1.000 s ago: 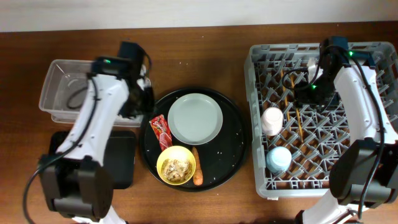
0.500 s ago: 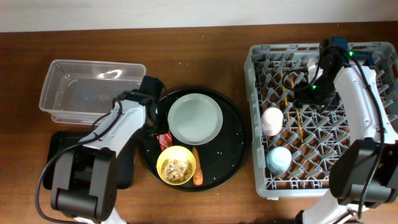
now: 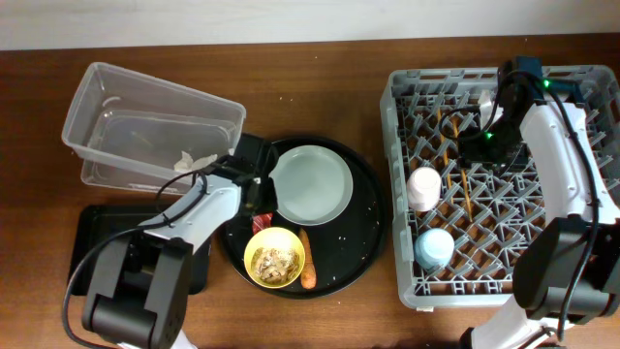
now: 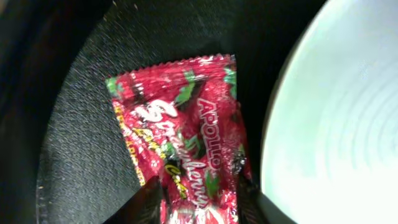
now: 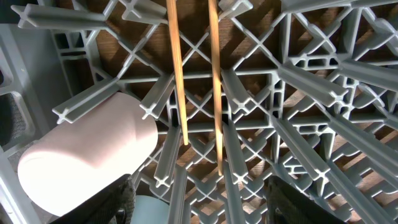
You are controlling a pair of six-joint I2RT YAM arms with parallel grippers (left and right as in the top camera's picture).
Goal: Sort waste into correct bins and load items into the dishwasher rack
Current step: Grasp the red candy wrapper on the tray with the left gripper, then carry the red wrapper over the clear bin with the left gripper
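With the tissue now in the clear tub, the left gripper has swung to the round black tray's left edge. Its fingers straddle the red wrapper, though a pinch cannot be confirmed. The right gripper hangs spread over the rack.

The overhead camera looks straight down from well above the wooden table and takes in the clear tub, the round black tray and the dishwasher rack together. The left wrist camera faces down from very close, filling its view with the red snack wrapper and the pale grey plate edge, a patch the overhead view shares. The right wrist camera faces down close over the rack, sharing the chopsticks and white-pink cup with the overhead view.
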